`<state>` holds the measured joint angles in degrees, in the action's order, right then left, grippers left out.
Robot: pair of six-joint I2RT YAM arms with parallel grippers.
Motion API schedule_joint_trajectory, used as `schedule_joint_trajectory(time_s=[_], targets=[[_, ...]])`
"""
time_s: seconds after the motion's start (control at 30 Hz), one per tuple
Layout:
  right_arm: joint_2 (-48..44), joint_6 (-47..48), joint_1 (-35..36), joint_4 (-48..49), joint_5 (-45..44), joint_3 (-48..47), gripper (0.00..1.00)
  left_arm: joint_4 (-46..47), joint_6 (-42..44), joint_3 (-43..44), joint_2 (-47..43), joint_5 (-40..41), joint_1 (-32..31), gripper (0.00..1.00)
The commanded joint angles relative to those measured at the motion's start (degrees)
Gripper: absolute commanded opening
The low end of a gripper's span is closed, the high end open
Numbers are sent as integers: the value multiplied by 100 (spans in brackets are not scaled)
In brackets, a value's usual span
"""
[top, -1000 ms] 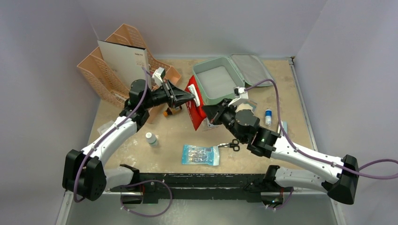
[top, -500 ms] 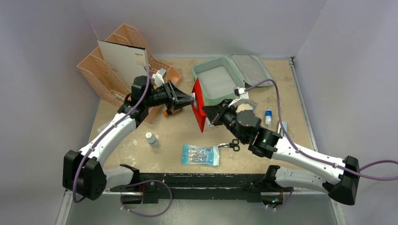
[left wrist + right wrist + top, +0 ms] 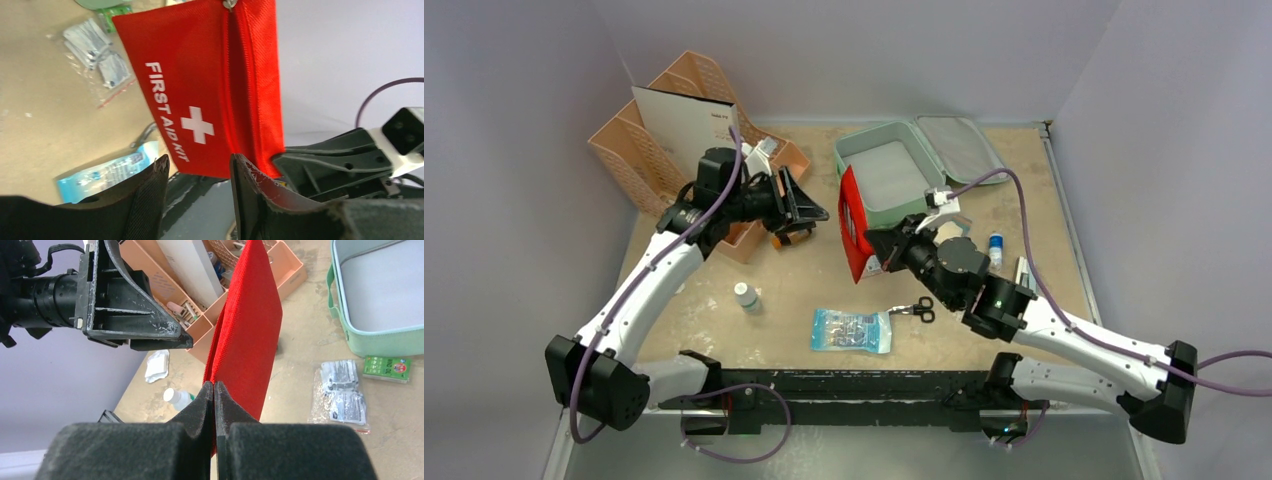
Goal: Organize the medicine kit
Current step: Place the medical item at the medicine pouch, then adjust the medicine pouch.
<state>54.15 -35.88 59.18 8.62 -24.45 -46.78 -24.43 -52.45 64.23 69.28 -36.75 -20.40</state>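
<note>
The medicine kit (image 3: 892,172), a mint-green case, lies open at the back centre with its grey-lined lid (image 3: 959,147) folded to the right; nothing shows inside it. Its front wall (image 3: 380,342) appears at the right of the right wrist view. A flat red pouch (image 3: 854,225) printed "FIRST AID KIT" (image 3: 210,90) hangs upright in front of the case. My right gripper (image 3: 214,386) is shut on the pouch's lower edge (image 3: 247,335). My left gripper (image 3: 819,212) stands open just left of the pouch, not touching it, with nothing between its fingers (image 3: 199,160).
A peach desk organizer (image 3: 674,130) stands at the back left. On the table lie a small white bottle (image 3: 745,294), a blue packet (image 3: 852,330), scissors (image 3: 919,310), a blue-capped vial (image 3: 995,248), a clear sachet bag (image 3: 342,395) and a green box (image 3: 387,368).
My left gripper let go of the red pouch, opened and drew back to the left. The pouch stays in my right gripper and now hangs more upright, nearer the case.
</note>
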Motion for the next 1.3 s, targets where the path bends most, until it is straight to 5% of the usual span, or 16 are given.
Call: schedule_joint_trajectory(time_s=[0.0, 0.2, 0.47, 0.63, 1.27], targets=[[-312, 399, -3, -23, 236, 75, 0, -824, 1089, 537, -121, 416, -25, 47], [-817, 1095, -3, -209, 1222, 308, 0, -1143, 2318, 889, -110, 274, -17, 55], [-1239, 1784, -3, -1849, 2001, -98, 0, -2000, 3865, 1255, -304, 463, -16, 59], [-1478, 1679, -3, -2532, 1475, -219, 0, -1882, 3624, 909, -481, 715, -16, 59], [-1733, 2186, -3, -2722, 2012, -379, 0, -99, 3421, -150, -449, -1350, -25, 62]])
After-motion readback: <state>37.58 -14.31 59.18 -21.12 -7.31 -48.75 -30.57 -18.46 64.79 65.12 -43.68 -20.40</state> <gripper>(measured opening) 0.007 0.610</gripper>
